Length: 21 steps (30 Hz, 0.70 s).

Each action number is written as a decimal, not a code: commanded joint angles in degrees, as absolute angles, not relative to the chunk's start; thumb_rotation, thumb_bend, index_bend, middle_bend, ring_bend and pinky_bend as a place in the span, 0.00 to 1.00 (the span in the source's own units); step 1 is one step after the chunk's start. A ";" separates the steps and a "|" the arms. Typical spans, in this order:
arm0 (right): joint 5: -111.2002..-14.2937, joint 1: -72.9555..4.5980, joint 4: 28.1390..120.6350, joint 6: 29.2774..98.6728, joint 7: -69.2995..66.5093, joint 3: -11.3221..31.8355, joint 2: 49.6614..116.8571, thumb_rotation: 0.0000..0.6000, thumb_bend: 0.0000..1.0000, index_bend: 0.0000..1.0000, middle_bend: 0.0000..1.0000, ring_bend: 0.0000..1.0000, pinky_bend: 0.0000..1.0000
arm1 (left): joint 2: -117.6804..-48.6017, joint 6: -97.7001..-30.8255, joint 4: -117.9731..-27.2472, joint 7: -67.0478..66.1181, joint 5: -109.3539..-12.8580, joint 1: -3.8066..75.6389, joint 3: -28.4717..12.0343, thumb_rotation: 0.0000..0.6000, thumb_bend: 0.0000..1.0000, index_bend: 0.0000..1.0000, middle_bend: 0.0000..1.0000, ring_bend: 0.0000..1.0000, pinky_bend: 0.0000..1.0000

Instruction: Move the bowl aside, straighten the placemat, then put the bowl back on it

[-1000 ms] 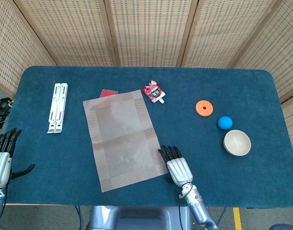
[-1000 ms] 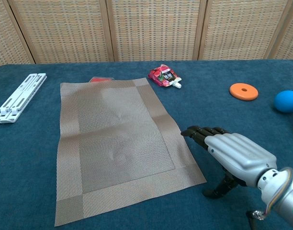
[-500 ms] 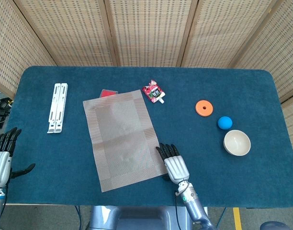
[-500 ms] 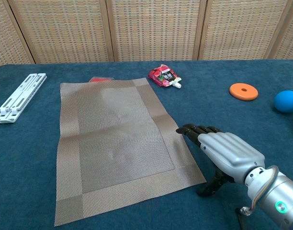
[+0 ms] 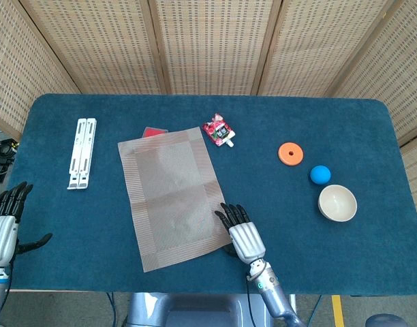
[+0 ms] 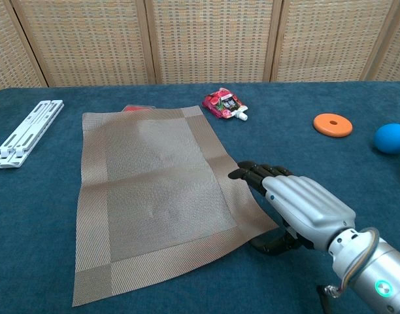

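Thumb under woven placemat edge, right hand fingers flat, holding nothing

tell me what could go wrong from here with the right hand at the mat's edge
1. The right hand sits at the placemat's near right corner; its fingers may slide over the weave rather than drag it, leaving the mat skewed.
2. Pulling one corner could buckle the mat, which already shows a crease across its middle.
3. Rotating the mat may push its far edge into the red card tucked beneath it or the pink pouch nearby.
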<state>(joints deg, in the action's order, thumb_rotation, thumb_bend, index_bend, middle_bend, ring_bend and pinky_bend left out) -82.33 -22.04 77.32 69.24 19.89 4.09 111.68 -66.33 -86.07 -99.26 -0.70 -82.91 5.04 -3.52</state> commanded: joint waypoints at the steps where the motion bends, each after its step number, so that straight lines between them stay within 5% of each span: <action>1: -82.08 -22.10 77.22 68.95 20.01 4.05 111.76 1.00 0.49 0.15 0.00 0.00 0.00 | -66.31 -85.94 -99.28 -0.64 -82.91 5.06 -3.51 1.00 0.05 0.00 0.00 0.00 0.00; 4: -81.60 -22.24 76.58 68.45 20.07 4.13 112.06 1.00 0.48 0.19 0.00 0.00 0.00 | -66.26 -85.77 -99.35 -0.44 -82.92 5.07 -3.49 1.00 0.05 0.00 0.00 0.00 0.00; 9: -82.03 -22.51 74.34 68.93 16.94 4.75 113.32 1.00 0.42 0.41 0.00 0.00 0.00 | -66.27 -85.41 -99.28 0.01 -82.79 5.14 -3.53 1.00 0.05 0.00 0.00 0.00 0.00; 14: -85.26 -22.55 69.78 72.63 11.04 5.01 115.50 1.00 0.41 0.58 0.11 0.00 0.01 | -66.32 -84.87 -99.17 0.27 -82.52 5.29 -3.58 1.00 0.05 0.00 0.00 0.00 0.00; 21: -86.21 -22.42 67.72 73.76 8.87 4.65 116.29 1.00 0.41 0.61 0.12 0.00 0.02 | -66.38 -84.75 -99.22 0.37 -82.71 5.30 -3.52 1.00 0.05 0.00 0.00 0.00 0.00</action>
